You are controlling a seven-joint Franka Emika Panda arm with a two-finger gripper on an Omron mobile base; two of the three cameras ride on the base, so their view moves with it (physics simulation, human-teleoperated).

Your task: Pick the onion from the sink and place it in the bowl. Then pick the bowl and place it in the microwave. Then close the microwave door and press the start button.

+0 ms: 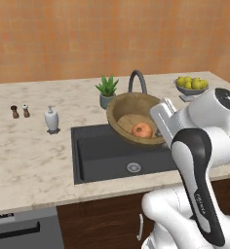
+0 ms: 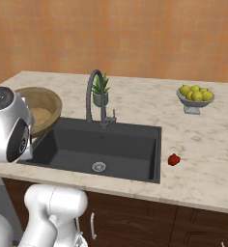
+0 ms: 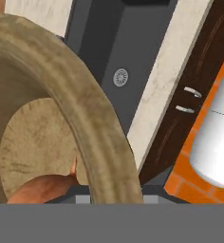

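The wooden bowl (image 1: 128,109) hangs tilted above the right side of the black sink (image 1: 102,153), with its rim clamped in my gripper (image 1: 160,130), which is shut on it. The orange-tan onion (image 1: 142,130) lies inside the bowl, low against the rim near my hand. In the hand view the thick rim of the bowl (image 3: 80,99) sweeps across the picture, the onion (image 3: 40,190) sits at the bottom, and the sink (image 3: 102,57) with its drain shows beyond. From the right base view the bowl (image 2: 43,111) peeks out behind my arm, left of the sink (image 2: 111,140). The microwave and its door are out of view.
The arched faucet (image 2: 93,94) and a potted plant (image 1: 107,90) stand behind the sink. A grey bowl of yellow-green fruit (image 2: 195,96) sits at the back right, a small red fruit (image 2: 173,159) right of the sink. A soap dispenser (image 1: 51,119) and two shakers (image 1: 19,111) stand left.
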